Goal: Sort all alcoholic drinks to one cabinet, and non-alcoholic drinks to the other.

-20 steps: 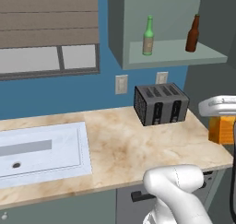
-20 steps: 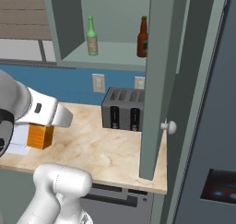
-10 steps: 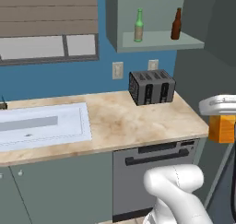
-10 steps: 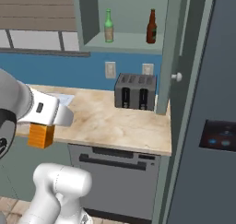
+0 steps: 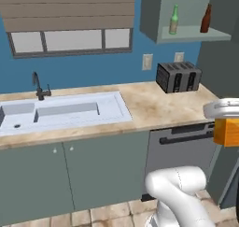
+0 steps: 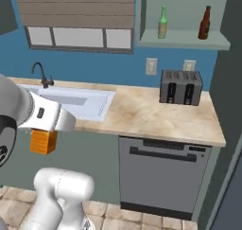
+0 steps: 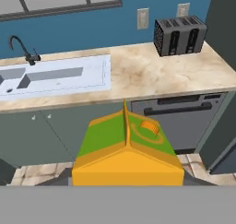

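My gripper is shut on the small orange carton, a non-alcoholic drink, and holds it in the air well in front of the counter. The same carton hangs under the white hand at the right edge of the left base view. In the hand view the carton shows its green and orange gabled top between the fingertips. Two alcoholic drinks stand on the open upper cabinet's shelf: a green bottle to the left and a dark brown bottle to the right, also seen as green bottle and brown bottle.
A dark toaster sits on the marble counter below the shelf. A white sink with a black faucet lies to the left. A dishwasher is under the counter. A tall dark appliance side bounds the right.
The whole picture has shifted: the base has backed away from the counter, so the lower cabinets, dishwasher and floor now show. The carton stays held in the gripper.
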